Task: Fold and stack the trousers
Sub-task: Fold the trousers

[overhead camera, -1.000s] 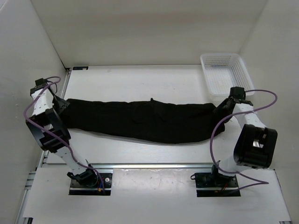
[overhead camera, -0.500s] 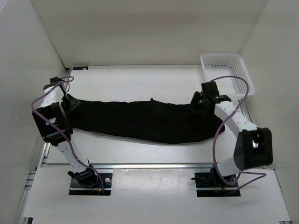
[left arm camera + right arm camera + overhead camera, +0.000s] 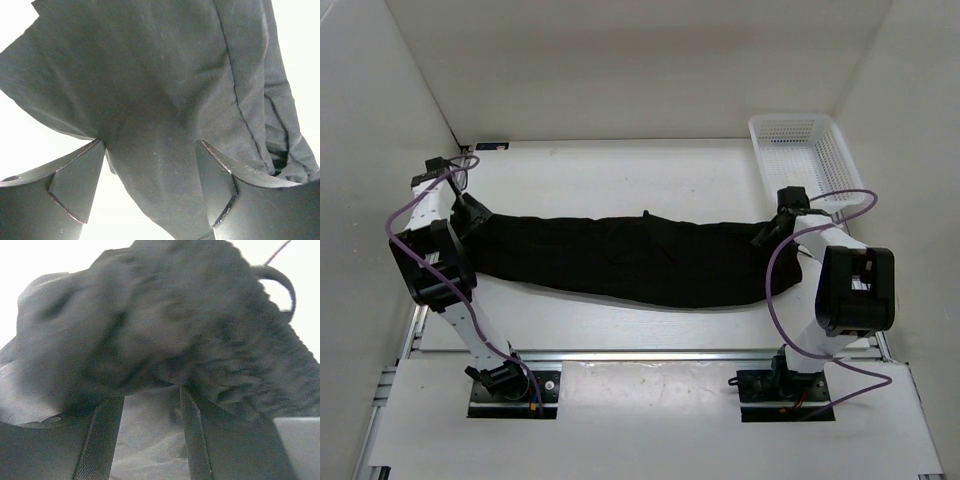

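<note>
The black trousers [image 3: 630, 258] lie stretched left to right across the white table. My left gripper [image 3: 470, 212] sits at their left end. In the left wrist view it [image 3: 151, 145] is wide open, with black cloth [image 3: 150, 90] lying between and beyond the fingers [image 3: 80, 185]. My right gripper [image 3: 772, 234] sits at the right end. In the right wrist view it [image 3: 150, 395] is open, with bunched cloth [image 3: 165, 320] at the fingertips and dark grey cloth in the gap. A drawstring loop [image 3: 287, 285] shows at the upper right.
A white mesh basket [image 3: 800, 155] stands at the back right corner, just behind the right arm. White walls close in the table on the left, back and right. Purple cables loop off both arms.
My right gripper swung left over the trousers, then came back to their right end. My left gripper moved back and right onto the left end. The cloth hardly shifted.
</note>
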Robot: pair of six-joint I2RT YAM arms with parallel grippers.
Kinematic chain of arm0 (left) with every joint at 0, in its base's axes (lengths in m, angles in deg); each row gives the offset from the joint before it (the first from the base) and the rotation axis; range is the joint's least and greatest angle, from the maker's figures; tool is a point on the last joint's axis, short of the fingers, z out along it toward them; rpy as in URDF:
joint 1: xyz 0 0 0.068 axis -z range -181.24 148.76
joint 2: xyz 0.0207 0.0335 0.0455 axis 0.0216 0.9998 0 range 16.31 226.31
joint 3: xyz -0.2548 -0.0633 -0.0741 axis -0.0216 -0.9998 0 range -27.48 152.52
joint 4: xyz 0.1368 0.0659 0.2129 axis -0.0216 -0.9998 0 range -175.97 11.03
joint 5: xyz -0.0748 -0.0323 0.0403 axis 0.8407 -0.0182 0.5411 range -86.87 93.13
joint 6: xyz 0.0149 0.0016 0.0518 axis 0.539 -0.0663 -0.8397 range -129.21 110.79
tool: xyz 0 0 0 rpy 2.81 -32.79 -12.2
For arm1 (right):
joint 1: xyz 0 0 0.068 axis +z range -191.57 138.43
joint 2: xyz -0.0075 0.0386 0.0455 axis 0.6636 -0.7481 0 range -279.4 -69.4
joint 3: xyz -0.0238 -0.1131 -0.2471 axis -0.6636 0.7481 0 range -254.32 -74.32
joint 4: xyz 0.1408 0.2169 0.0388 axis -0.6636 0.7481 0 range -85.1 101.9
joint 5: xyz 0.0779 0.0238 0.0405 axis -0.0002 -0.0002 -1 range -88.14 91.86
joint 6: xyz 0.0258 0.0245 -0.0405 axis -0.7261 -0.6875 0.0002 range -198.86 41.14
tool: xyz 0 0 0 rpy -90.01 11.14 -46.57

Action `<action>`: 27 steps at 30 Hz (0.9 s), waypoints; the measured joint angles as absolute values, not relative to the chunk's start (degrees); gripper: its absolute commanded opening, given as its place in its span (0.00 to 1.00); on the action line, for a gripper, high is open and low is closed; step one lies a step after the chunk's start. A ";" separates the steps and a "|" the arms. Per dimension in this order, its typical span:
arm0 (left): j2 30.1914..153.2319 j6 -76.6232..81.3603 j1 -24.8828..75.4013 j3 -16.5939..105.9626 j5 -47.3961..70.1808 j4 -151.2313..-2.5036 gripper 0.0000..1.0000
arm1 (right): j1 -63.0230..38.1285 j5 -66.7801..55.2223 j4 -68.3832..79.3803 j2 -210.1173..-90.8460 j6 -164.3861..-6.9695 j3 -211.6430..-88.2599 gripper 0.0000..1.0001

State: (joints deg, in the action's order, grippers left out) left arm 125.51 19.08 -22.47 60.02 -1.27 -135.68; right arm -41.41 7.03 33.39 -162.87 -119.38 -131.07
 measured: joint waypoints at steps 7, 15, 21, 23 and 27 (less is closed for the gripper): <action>124.71 17.95 -22.47 63.23 -2.63 -137.34 0.85 | -45.06 11.38 37.11 -160.14 -122.30 -129.12 0.54; 122.48 18.69 -25.29 61.16 -3.87 -137.60 0.85 | -51.97 13.09 38.20 -151.77 -120.25 -127.77 0.55; 122.48 18.67 -26.43 58.69 -3.92 -137.41 0.85 | -54.68 9.81 38.42 -148.88 -117.76 -127.72 0.59; 122.41 18.69 -25.91 58.23 -3.94 -136.75 0.85 | -54.52 7.91 38.46 -147.03 -116.88 -127.81 0.60; 122.39 19.41 -25.38 56.06 -3.81 -135.83 0.85 | -54.52 5.24 39.34 -145.04 -115.53 -129.84 0.63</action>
